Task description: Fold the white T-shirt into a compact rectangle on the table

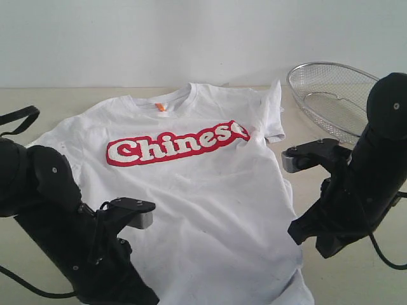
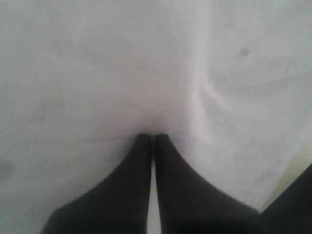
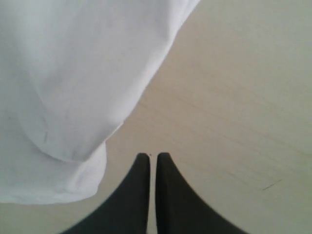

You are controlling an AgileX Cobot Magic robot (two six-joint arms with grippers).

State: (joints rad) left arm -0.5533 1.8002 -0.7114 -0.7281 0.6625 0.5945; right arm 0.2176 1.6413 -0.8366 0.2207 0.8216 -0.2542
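Observation:
The white T-shirt (image 1: pixel 210 190) lies spread face up on the table (image 1: pixel 51 101), its red "Chinese" lettering (image 1: pixel 175 145) across the chest and an orange neck tag (image 1: pixel 160 107) at the collar. My left gripper (image 2: pixel 152 135) is shut, hovering over plain white cloth (image 2: pixel 97 73) near the shirt's lower left part, with nothing pinched. My right gripper (image 3: pixel 152 155) is also shut, over bare tabletop (image 3: pixel 234 97) just beside the shirt's lower right edge (image 3: pixel 73 73). In the exterior view the left gripper's fingers are out of the frame.
A silver wire-mesh basket (image 1: pixel 334 95) stands at the back right, beyond the right arm (image 1: pixel 362 184). The left arm (image 1: pixel 70 235) covers the shirt's lower left side. Bare table shows along the back edge and to the right of the shirt.

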